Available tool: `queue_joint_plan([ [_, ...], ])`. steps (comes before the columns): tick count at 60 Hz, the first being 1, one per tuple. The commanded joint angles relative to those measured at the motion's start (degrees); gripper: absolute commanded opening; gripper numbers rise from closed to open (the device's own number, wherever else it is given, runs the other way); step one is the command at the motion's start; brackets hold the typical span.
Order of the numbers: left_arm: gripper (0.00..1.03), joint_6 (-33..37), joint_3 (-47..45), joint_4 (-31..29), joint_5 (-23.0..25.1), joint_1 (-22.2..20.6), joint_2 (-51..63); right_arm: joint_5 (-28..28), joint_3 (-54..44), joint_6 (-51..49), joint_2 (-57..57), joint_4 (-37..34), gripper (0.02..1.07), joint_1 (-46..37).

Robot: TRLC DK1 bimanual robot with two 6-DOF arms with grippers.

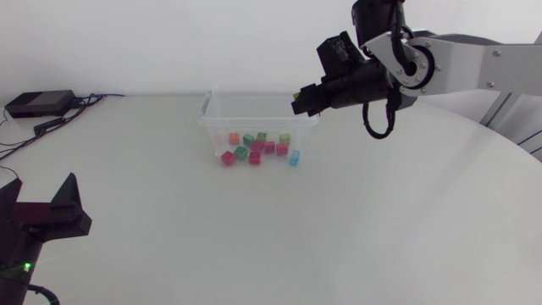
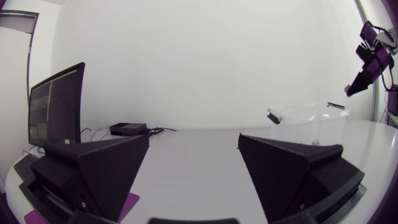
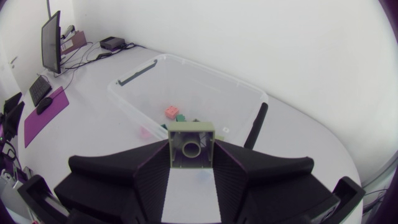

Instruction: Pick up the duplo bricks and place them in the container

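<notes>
Right hand (image 3: 191, 154) grips green brick (image 3: 191, 144) | container (image 1: 254, 108) holds coloured bricks (image 1: 256, 150)

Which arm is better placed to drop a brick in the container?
Right: right tool grips a pale green brick above the container's rim; left tool sits open, empty, far off.

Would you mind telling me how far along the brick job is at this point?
Mostly done: a cluster of small coloured duplo bricks lies in the clear plastic container. In hand: the right gripper is shut on a pale green brick, held above the container's rim. Left to do: releasing it; no other brick shows outside the container. The left gripper rests open and empty.
</notes>
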Motion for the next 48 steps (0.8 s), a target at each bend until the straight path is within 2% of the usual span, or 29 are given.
queue_joint_plan([
  [1, 1.00, -1.16, -2.76, 2.81, 0.08, 1.56, -0.69, 0.34, 2.32, 0.72, 2.22, 2.73, 0.13, -0.83],
  [24, 1.00, -4.42, -3.55, 1.85, 0.08, 6.22, -0.69, 4.91, 9.35, 1.25, 13.82, 13.54, 0.13, 0.05],
  [43, 1.00, -4.42, -3.55, 0.62, 0.52, 5.69, -0.61, 8.78, 10.67, 1.16, 21.20, 22.24, 0.13, 0.93],
  [48, 1.00, -1.87, -3.55, 0.62, 1.22, 4.64, -0.61, 9.74, 10.76, 0.81, 22.96, 24.18, 0.13, 1.19],
])
